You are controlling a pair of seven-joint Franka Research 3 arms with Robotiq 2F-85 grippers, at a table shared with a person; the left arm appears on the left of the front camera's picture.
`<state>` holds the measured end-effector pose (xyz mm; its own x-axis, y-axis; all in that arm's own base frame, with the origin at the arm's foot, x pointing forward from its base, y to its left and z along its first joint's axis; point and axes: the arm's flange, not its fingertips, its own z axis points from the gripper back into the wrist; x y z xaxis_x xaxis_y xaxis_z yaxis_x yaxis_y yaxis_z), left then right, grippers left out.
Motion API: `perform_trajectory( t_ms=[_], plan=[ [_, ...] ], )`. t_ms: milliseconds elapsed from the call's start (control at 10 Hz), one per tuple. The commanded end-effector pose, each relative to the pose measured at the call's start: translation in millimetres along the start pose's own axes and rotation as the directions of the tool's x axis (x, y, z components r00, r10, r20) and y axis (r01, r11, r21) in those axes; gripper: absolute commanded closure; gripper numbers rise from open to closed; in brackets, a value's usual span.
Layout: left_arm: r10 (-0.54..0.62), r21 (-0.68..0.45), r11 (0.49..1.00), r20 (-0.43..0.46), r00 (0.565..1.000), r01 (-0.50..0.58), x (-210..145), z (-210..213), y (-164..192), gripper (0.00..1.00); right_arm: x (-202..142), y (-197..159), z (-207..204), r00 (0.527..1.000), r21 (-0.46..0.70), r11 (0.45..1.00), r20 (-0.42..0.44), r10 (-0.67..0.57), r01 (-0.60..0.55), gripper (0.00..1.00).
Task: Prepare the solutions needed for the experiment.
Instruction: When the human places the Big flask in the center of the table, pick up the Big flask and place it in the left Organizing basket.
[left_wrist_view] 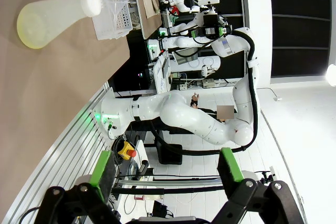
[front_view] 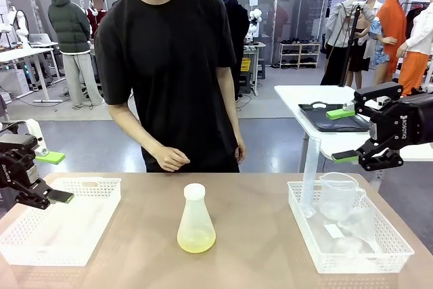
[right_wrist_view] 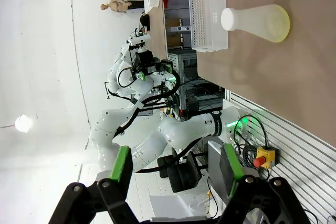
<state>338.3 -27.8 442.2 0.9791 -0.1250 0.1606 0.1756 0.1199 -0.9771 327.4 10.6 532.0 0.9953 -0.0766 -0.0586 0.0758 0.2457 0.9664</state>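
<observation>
– Tan table [front_view: 257,248] in front and a busy hall behind the person [front_view: 172,65] in black. What containers stand on it?

– Three. The left basket [front_view: 27,252], white, lies at the lower left of the front view. The right basket [front_view: 399,255], also white, lies at the lower right and holds clear labware. A tall cylinder [front_view: 310,174] stands at its upper left corner with a handled beaker [front_view: 338,194] just beside it. More clear pieces lie lower down, but I cannot make them out. Between the baskets, at lower middle, stands a conical flask [front_view: 196,218], apart from both.

– And the solution?

– The solution [front_view: 196,240] sits in that flask as a shallow, pale yellow-green layer at the bottom. It is see-through and tints the cloudy wall above it faintly yellow. A white round stopper [front_view: 194,191] caps the neck. My left wrist view has the flask at upper left, and my right wrist view has it at upper right.

– Your jaws?

– My left jaws hang at the left edge of the front view, by the left basket's upper left corner. They are spread, with nothing between the green pads [left_wrist_view: 102,174]. My right jaws hang at the right edge, above the right basket, and are likewise spread and holding nothing.

– The person?

– One hand [front_view: 169,158] is loosely curled at the table's far edge, above the flask in the frame.
</observation>
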Motion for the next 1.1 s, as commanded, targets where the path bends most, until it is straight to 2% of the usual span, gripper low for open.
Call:
perform_trajectory(
  t_ms=[0, 400, 500, 700, 800, 900, 1000],
  plan=[
    [-0.008, -0.005, 1.000, -0.009, 1.000, 0.008, -2, 2, -1, 0.00, 0, 1, 0, 1.000, 0.012, 1.000, -0.002, 0.013, -0.013, 0.15],
    [0.000, 0.000, 1.000, 0.000, 1.000, 0.000, 0, 0, 0, 0.00, 0, 1, 0, 1.000, 0.012, 1.000, -0.002, 0.013, -0.013, 0.15],
    [-0.114, -0.005, 0.994, -0.002, 0.994, 0.114, 16, 1, 1, 0.00, 0, 1, 0, 1.000, 0.012, 1.000, -0.002, 0.013, -0.013, 0.15],
    [-0.339, -0.006, 0.941, -0.054, 0.939, 0.339, 41, -2, -11, 0.00, 0, 1, 0, 1.000, 0.012, 1.000, -0.002, 0.013, -0.013, 0.15],
    [-0.495, 0.029, 0.866, -0.096, 0.864, 0.500, 51, -5, -26, 0.00, 0, 1, 0, 1.000, 0.012, 1.000, -0.002, 0.013, -0.013, 0.15],
    [-0.677, 0.072, 0.721, -0.135, 0.723, 0.689, 62, -10, -38, 0.00, 0, 1, 0, 1.000, 0.012, 1.000, -0.002, 0.013, -0.013, 0.15],
    [-0.781, 0.143, 0.598, -0.119, 0.613, 0.789, 68, -16, -45, 0.00, 0, 1, 0, 1.000, 0.012, 1.000, -0.002, 0.013, -0.013, 0.15]
  ],
)
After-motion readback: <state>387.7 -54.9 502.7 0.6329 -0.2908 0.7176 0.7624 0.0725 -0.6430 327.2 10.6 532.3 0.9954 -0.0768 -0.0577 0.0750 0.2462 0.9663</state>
